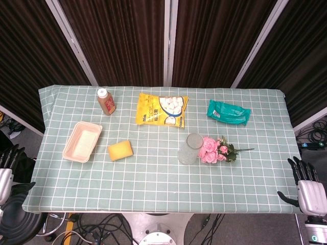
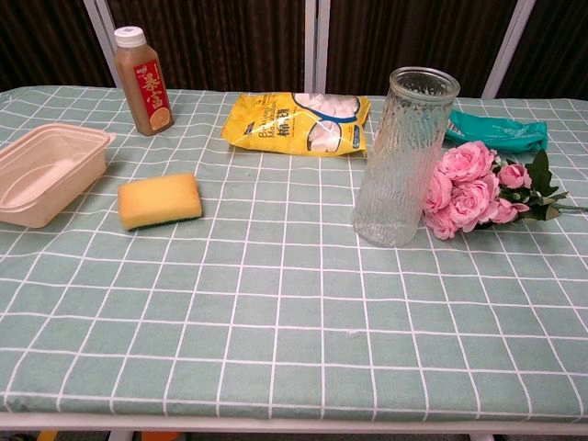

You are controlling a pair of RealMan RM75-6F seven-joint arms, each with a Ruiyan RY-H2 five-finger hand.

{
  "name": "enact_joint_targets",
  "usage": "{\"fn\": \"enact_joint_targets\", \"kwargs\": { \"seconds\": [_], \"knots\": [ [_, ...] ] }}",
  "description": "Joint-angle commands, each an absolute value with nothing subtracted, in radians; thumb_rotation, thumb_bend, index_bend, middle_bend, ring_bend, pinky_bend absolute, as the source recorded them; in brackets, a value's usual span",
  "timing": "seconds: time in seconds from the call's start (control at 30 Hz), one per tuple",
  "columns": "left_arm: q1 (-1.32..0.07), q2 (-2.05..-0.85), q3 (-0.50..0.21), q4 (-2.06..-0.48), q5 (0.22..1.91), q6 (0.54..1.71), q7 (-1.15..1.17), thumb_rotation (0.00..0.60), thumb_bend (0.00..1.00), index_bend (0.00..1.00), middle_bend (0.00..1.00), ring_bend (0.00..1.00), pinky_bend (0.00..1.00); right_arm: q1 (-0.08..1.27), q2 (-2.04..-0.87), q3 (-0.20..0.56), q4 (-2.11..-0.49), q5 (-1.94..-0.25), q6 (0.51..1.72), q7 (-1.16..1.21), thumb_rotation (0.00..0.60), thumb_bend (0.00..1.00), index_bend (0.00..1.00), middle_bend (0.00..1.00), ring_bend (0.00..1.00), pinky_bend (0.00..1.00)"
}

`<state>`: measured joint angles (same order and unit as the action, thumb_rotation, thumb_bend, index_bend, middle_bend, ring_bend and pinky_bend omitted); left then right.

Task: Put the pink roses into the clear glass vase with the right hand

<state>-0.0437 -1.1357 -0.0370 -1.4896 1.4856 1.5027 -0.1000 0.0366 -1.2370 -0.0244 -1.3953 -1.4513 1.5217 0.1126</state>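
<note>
Both hands hang off the near corners of the counter (image 1: 153, 189), seen only in the head view: the right hand (image 1: 308, 188) has its dark fingers spread and holds nothing, while the left hand (image 1: 7, 168) shows only partly at the frame edge, so I cannot tell how its fingers lie. A green checked cloth covers the counter. On it: a yellow snack bag (image 2: 299, 122) at the far middle, a beige tray (image 2: 41, 172) at the left, the clear glass vase (image 2: 405, 156) standing upright right of centre, the pink roses (image 2: 469, 188) lying on their side just right of the vase with stems pointing away from it, a teal packet (image 2: 501, 131) behind them, a yellow sponge (image 2: 159, 200) beside the tray, and a brown bottle (image 2: 143, 83) at the far left
</note>
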Motion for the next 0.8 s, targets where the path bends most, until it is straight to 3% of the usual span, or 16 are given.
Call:
{"fn": "enact_joint_targets", "kwargs": {
  "seconds": [0.03,0.8],
  "knots": [
    [-0.045,-1.139,-0.037,-1.483,1.486,1.501,-0.103,0.6,0.09,0.07,0.0,0.0,0.1,0.04,-1.249,-0.014,-1.383,-1.444,1.506,0.127,0.6,0.04,0.0,0.01,0.0,0.0],
    [-0.05,-1.133,-0.038,-1.49,1.507,1.515,-0.106,0.6,0.09,0.07,0.0,0.0,0.1,0.172,-1.203,0.074,-1.507,-1.403,1.304,0.0,0.6,0.05,0.0,0.0,0.0,0.0]
  ]
}}
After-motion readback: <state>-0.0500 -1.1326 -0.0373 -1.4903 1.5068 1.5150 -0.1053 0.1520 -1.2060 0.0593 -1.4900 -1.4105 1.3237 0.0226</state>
